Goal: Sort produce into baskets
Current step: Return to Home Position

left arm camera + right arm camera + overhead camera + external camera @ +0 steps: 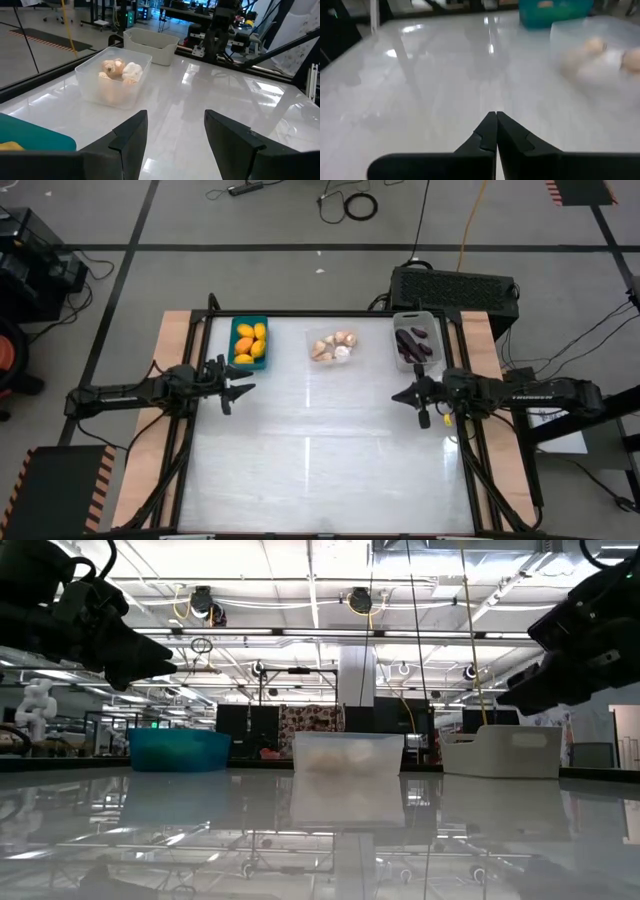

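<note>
Looks done: yellow-orange ovals in teal plastic bin, cream bulbs in clear tray, purple eggplants in white-grey bin; left gripper spread, right gripper pressed together.

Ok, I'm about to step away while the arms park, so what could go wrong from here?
The left gripper is open and sits close to the teal bin; a swing that way could nudge it. The shut right gripper is near the grey bin holding the eggplants; it might clip the rim. The clear tray is hard to see, so easy to bump.
</note>
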Motion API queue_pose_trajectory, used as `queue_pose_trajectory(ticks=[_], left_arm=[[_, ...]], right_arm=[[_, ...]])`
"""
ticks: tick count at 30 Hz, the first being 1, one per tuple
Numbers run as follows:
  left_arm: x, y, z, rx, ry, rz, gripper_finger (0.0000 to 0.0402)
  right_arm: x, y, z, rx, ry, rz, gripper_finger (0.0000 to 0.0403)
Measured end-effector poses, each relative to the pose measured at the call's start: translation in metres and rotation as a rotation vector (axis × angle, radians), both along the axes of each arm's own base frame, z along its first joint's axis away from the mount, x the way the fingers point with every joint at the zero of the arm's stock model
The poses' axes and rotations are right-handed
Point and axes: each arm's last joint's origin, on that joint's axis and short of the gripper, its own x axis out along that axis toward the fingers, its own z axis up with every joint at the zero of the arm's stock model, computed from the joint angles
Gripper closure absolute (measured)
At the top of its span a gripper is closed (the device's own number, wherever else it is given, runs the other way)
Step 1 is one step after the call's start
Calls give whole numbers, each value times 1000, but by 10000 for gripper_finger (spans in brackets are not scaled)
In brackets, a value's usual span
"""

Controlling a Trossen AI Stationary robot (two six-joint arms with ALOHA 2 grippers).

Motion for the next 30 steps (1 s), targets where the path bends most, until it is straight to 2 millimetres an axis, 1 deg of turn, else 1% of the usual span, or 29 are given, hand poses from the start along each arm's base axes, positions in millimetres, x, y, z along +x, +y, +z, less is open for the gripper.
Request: queue_pose_trajectory(ticks=[4, 30], left_arm=[[0, 0, 0, 0, 1, 0, 198], [0, 0, 0, 0, 2, 1, 198]], right_arm=[[-1, 0, -4, 6, 48, 0, 401], [-1, 0, -5, 6, 49, -1, 401]])
